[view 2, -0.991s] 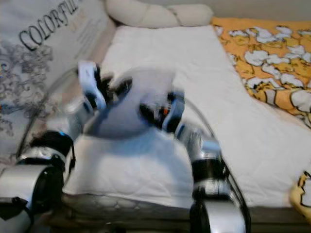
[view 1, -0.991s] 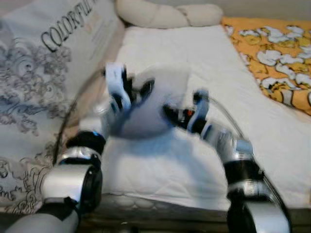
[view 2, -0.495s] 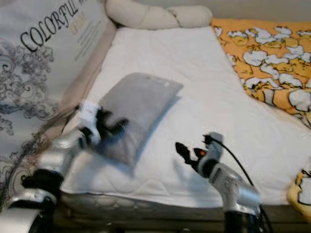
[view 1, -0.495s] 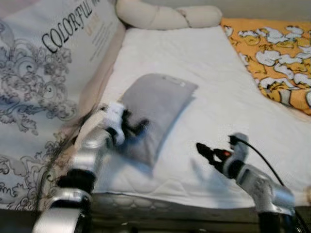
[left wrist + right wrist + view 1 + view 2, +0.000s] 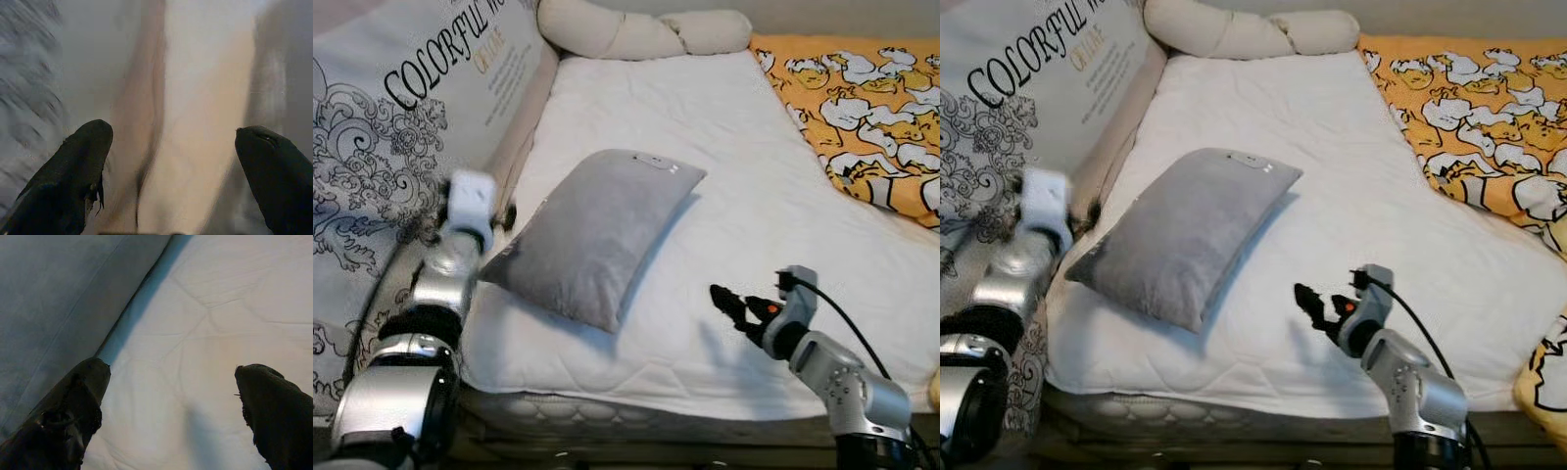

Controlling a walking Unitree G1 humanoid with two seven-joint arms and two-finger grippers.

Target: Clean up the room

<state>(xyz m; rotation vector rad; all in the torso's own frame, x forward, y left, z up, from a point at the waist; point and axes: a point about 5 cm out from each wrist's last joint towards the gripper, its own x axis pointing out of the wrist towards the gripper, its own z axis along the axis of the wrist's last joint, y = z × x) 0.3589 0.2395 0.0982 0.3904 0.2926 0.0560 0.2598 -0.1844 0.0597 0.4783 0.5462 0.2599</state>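
A grey pillow [image 5: 592,235] lies flat and slantwise on the white mattress [image 5: 724,137], near its left front corner. My left gripper [image 5: 478,213] is open beside the pillow's left end, over the gap between the mattress and the printed side panel [image 5: 401,127]. In the left wrist view its fingers [image 5: 83,166] stand wide apart with nothing between them, and the pillow [image 5: 286,73] shows as a grey strip. My right gripper [image 5: 736,302] hovers open and empty over the mattress, right of the pillow [image 5: 58,298].
An orange blanket [image 5: 862,108] with white figures covers the bed's right side. A cream bolster [image 5: 636,29] lies along the head end. The tall printed panel lettered COLORFUL bounds the left side. Bare mattress stretches between the pillow and the blanket.
A second ago both grippers held the pillow up. It now rests on the mattress, both grippers have let go, and the left one has drawn back to the bed's left edge.
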